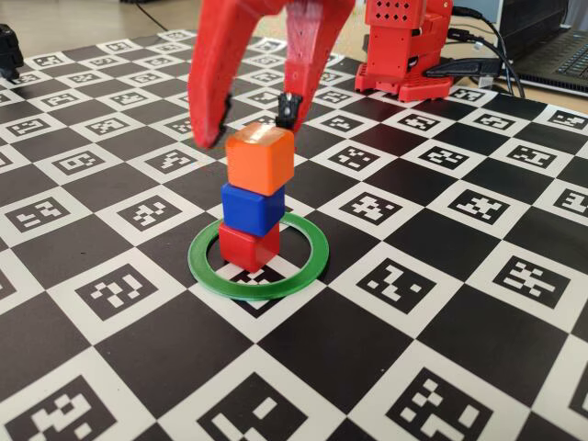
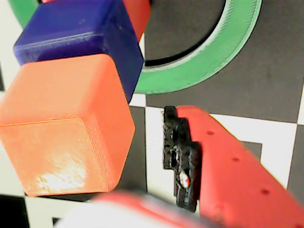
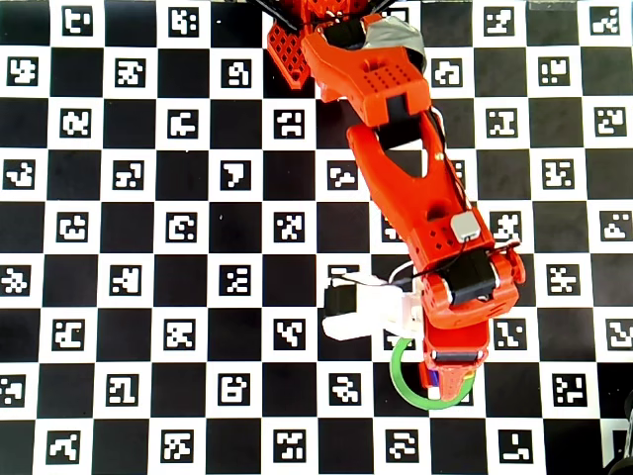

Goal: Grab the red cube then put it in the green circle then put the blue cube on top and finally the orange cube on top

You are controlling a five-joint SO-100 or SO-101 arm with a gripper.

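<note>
The red cube (image 1: 248, 246) sits inside the green circle (image 1: 308, 262), toward its left side. The blue cube (image 1: 252, 208) rests on it, and the orange cube (image 1: 260, 158) rests on the blue one. The stack of three stands upright, slightly twisted. My red gripper (image 1: 253, 127) is open just above and behind the orange cube, one finger on each side, touching nothing. In the wrist view the orange cube (image 2: 66, 123), blue cube (image 2: 80, 33), a sliver of the red cube (image 2: 137, 16) and the green circle (image 2: 209, 71) show, with the black-padded finger (image 2: 183, 156) apart from the cube. In the overhead view the arm hides the stack.
The table is a black-and-white checkered mat with markers (image 1: 441, 303). The arm's red base (image 1: 404, 46) stands at the back, with cables and a laptop (image 1: 551, 46) at the back right. A black object (image 1: 7, 50) sits at the far left edge.
</note>
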